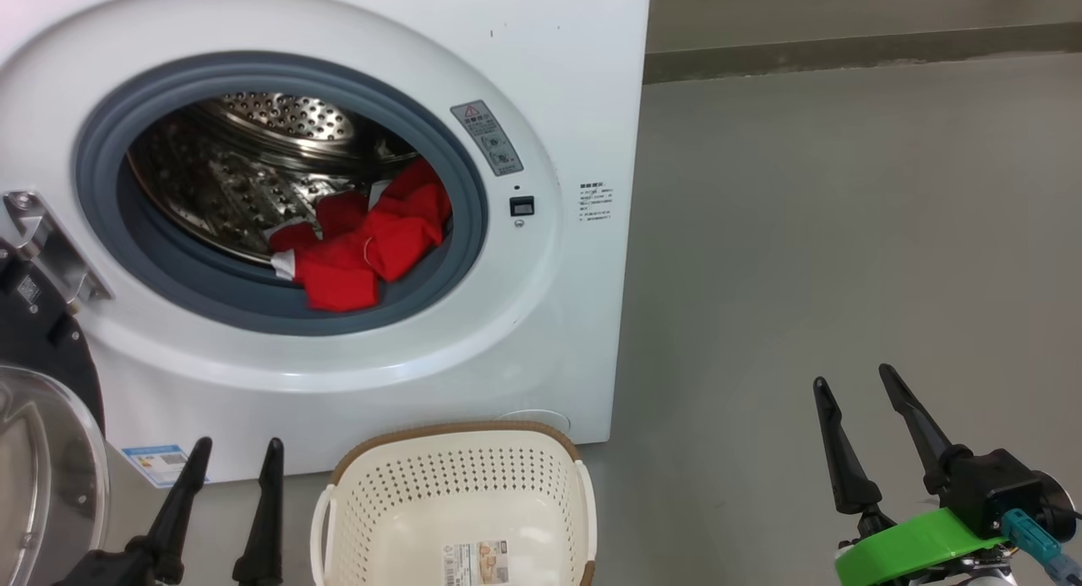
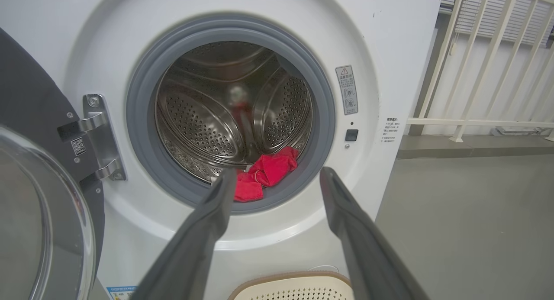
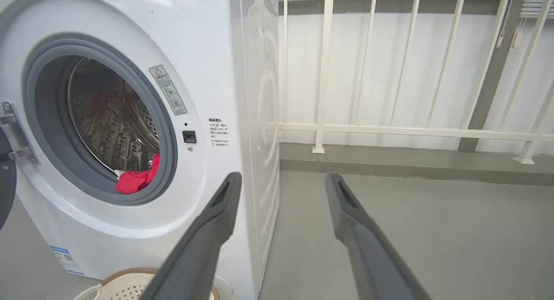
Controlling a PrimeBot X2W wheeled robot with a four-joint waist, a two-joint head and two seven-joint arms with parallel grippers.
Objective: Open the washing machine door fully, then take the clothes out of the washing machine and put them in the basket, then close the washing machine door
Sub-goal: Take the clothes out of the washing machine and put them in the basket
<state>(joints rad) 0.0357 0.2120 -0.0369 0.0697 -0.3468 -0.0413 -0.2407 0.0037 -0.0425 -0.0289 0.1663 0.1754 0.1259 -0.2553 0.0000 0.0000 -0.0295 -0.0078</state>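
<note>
The white washing machine (image 1: pixel 549 79) stands open, its door (image 1: pixel 38 451) swung out to the left on a steel hinge (image 1: pixel 51 248). Red clothes (image 1: pixel 363 239) lie at the front of the steel drum, against the grey rubber ring. From the left wrist the clothes (image 2: pixel 268 172) show low in the drum, and the door (image 2: pixel 39 213) fills the left edge. The cream basket (image 1: pixel 461 501) sits on the floor below the opening with a paper label on its bottom. My left gripper (image 1: pixel 237 455) is open, left of the basket. My right gripper (image 1: pixel 854 381) is open, far right over the floor.
Grey floor (image 1: pixel 828 231) stretches to the right of the machine. A white railing (image 3: pixel 389 129) runs along the wall behind it. The basket rim (image 3: pixel 125 274) peeks in at the machine's foot in the right wrist view, with clothes (image 3: pixel 136 179) at the drum's lip.
</note>
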